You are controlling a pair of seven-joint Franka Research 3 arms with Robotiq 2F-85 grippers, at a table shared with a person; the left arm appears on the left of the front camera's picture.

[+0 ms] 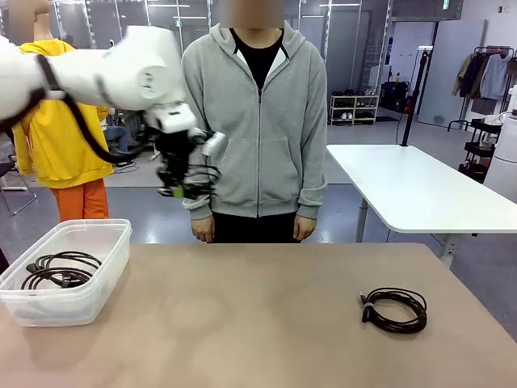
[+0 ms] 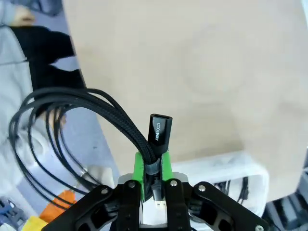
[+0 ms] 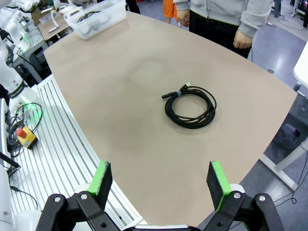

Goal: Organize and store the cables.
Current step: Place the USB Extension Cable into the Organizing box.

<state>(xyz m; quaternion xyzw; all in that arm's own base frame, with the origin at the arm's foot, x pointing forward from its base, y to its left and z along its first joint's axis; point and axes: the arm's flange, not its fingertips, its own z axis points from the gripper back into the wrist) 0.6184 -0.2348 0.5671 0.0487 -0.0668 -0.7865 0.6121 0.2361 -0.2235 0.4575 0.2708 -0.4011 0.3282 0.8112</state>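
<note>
**L claw** [image 2: 153, 168]: closed, green pads clamped on a coiled black cable [image 2: 91, 103]. The grip sits on the bundled section, just under the plug [image 2: 160, 130]. Holding at the bundle prob. keeps all turns together so the loop can't unwind in transit. The plug stands up past the fingertips, long axis approx. in line w/ the fingers. The loop hangs off to one side of the claw, turns fanned out, nothing supporting it.

**Below L claw:** claw is raised well clear of the surface [image 1: 242, 323]. A clear plastic bin [image 1: 109, 242] sits below it and to its left, w/ one coiled cable [image 1: 60, 269] lying flat inside. The height prob. lets the hanging loop clear the bin rim.

**R claw** [image 3: 161, 175]: open wide, nothing between the pads, hovering over the near edge. Ahead of it, well apart, a second loose coil [image 3: 190, 103] lies flat, its connector ends on the bin-facing side.

**Beyond L claw:** person in grey hoodie [image 1: 258, 121] at the far edge, hands down.
</note>
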